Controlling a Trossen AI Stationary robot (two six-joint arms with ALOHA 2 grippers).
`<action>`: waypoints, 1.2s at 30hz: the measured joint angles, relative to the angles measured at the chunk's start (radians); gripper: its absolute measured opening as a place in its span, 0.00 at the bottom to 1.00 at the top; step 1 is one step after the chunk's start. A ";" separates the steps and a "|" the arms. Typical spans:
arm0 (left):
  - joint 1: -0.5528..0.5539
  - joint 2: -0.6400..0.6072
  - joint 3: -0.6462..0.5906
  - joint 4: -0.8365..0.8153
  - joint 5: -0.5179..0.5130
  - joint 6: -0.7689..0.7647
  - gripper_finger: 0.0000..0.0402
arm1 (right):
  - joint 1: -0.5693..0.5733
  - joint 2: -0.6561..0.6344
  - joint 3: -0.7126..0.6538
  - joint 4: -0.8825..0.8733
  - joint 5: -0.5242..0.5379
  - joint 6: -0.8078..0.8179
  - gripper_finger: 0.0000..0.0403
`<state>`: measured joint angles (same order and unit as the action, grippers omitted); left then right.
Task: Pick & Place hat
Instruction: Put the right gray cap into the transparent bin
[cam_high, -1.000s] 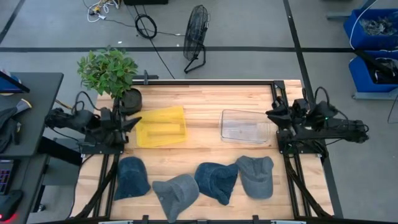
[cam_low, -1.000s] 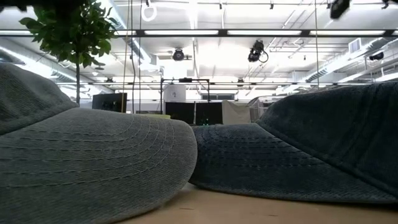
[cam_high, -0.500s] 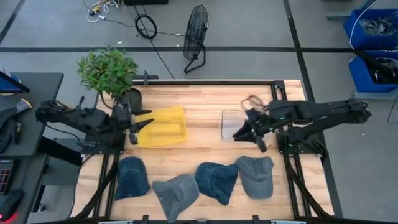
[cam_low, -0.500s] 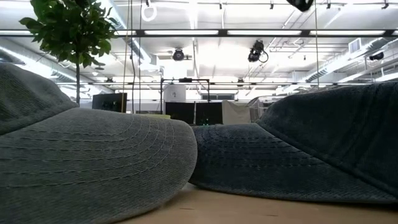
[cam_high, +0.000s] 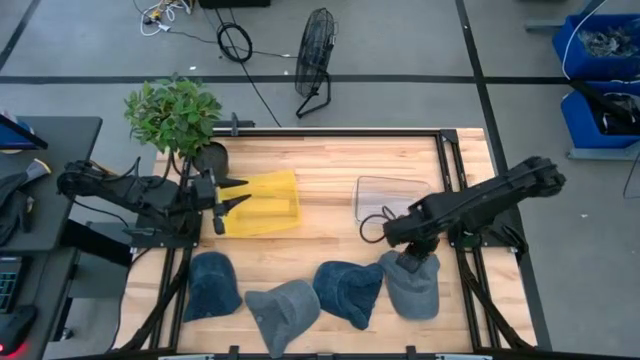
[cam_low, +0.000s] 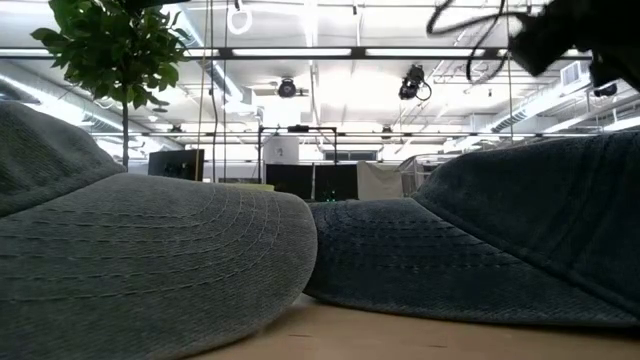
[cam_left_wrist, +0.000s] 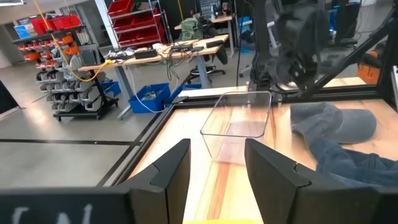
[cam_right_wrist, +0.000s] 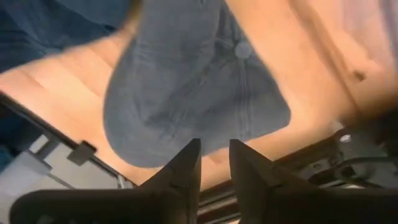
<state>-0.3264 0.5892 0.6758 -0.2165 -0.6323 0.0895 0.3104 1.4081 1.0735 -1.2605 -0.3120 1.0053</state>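
You can see most of the grey hat beside the clear bin (cam_high: 395, 203): the right arm (cam_high: 470, 205) covers only an edge of it.

right gripper (cam_high: 405, 262): swung from clear bin (cam_high: 393, 203) down over grey hat (cam_high: 412, 288) | jaws apparently apart

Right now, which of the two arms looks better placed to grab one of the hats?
The right one, I'd say. Its pincer is open and hangs directly over the grey hat at the right end of the row. The left pincer, also open, waits by the yellow bin, away from every hat.
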 joint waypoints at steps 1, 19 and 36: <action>0.000 0.000 0.000 0.000 0.000 0.000 0.39 | 0.004 0.018 -0.008 0.033 -0.002 0.000 0.22; 0.000 0.000 0.000 -0.032 -0.001 -0.001 0.39 | 0.076 0.163 -0.014 0.249 0.024 0.089 0.37; 0.000 0.000 0.000 -0.134 -0.001 -0.027 0.39 | 0.078 0.163 -0.116 0.309 0.071 0.251 0.52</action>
<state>-0.3267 0.5892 0.6758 -0.3509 -0.6332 0.0626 0.3885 1.5707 0.9570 -0.9517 -0.2410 1.2561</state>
